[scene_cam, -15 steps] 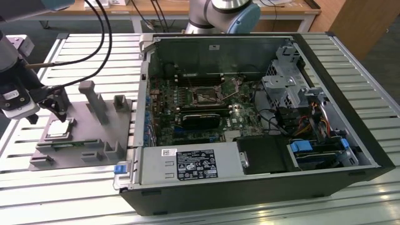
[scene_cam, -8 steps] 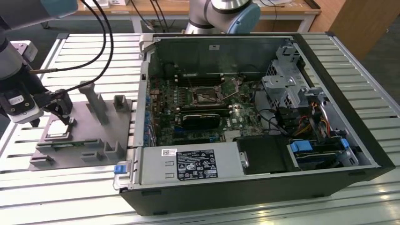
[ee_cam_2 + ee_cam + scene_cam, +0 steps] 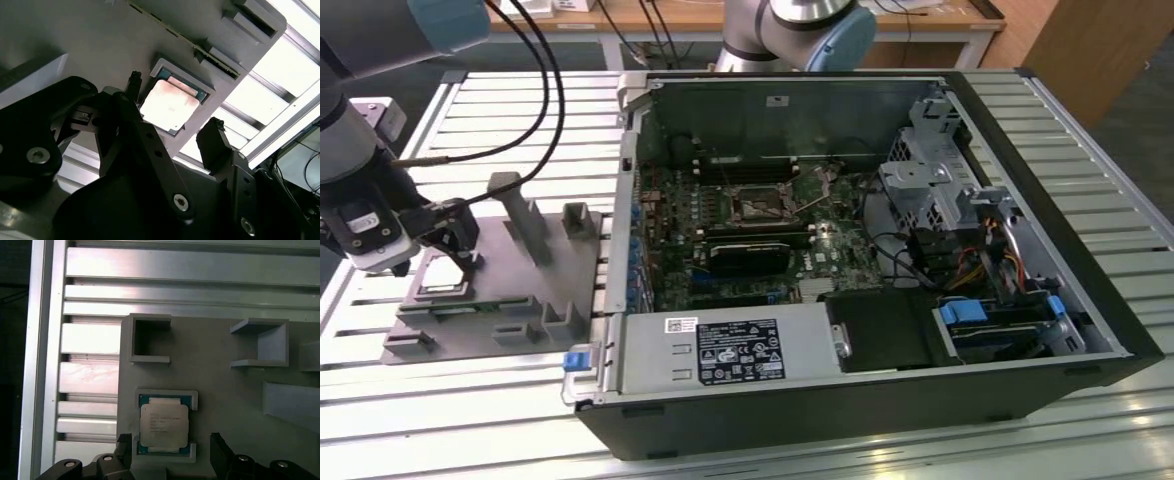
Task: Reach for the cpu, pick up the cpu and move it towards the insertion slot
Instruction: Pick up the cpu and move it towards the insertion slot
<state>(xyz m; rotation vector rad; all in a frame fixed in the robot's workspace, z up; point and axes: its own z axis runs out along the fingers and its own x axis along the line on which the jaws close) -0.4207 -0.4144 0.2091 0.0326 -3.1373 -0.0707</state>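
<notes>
Where grey brackets (image 3: 193,398) frame it, the hand (image 3: 171,441) straddles the cpu (image 3: 164,423).

In the first wrist view the hand (image 3: 170,446) is running off the picture's edge, so just its two finger ends are showing. In the second wrist view a dark finger (image 3: 131,92) is sitting in front of one edge of the cpu (image 3: 167,105). In the exterior view the arm (image 3: 360,150) is getting cut off at the edge. There the insertion slot (image 3: 755,205) is looking too small to tell its lever.
</notes>
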